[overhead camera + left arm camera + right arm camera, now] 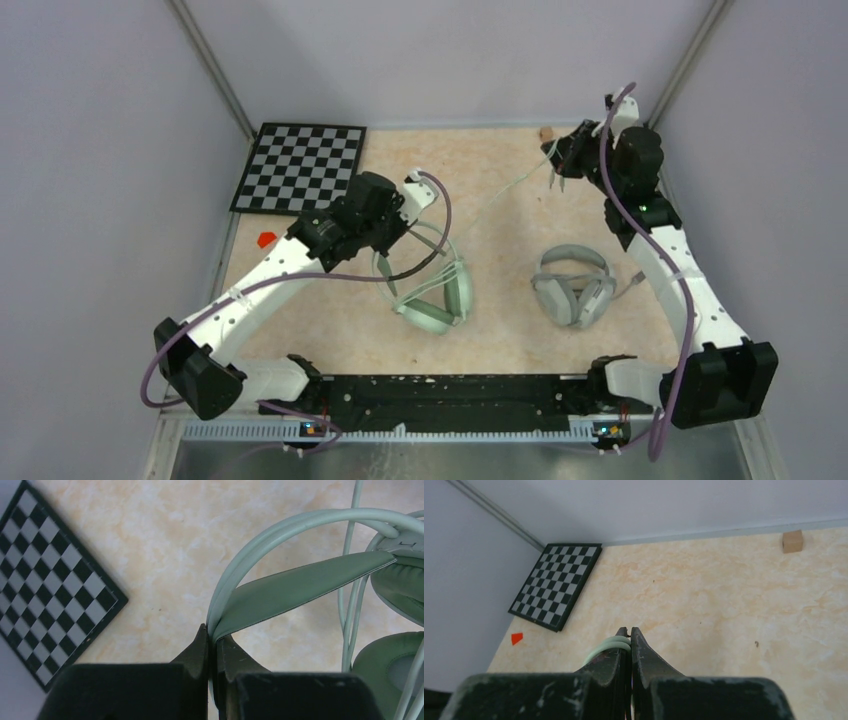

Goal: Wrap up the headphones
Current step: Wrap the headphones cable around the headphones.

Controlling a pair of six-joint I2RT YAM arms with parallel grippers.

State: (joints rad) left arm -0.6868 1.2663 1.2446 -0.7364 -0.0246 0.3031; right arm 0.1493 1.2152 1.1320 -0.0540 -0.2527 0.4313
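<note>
The mint-green headphones (432,298) hang over the table's middle, cups toward the near edge. My left gripper (392,240) is shut on their headband (295,582), pinched between the fingertips in the left wrist view. Their pale-green cable (512,185) runs taut up and right to my right gripper (557,160), which is raised at the far right and shut on the cable (606,646); two strands loop over its left finger. The white headphones (573,284) lie untouched at the right, their grey cable trailing right.
A checkerboard (300,167) lies at the far left, also in the left wrist view (47,587) and the right wrist view (556,582). A red marker (266,239) sits near it. A small tan block (792,541) rests by the back wall.
</note>
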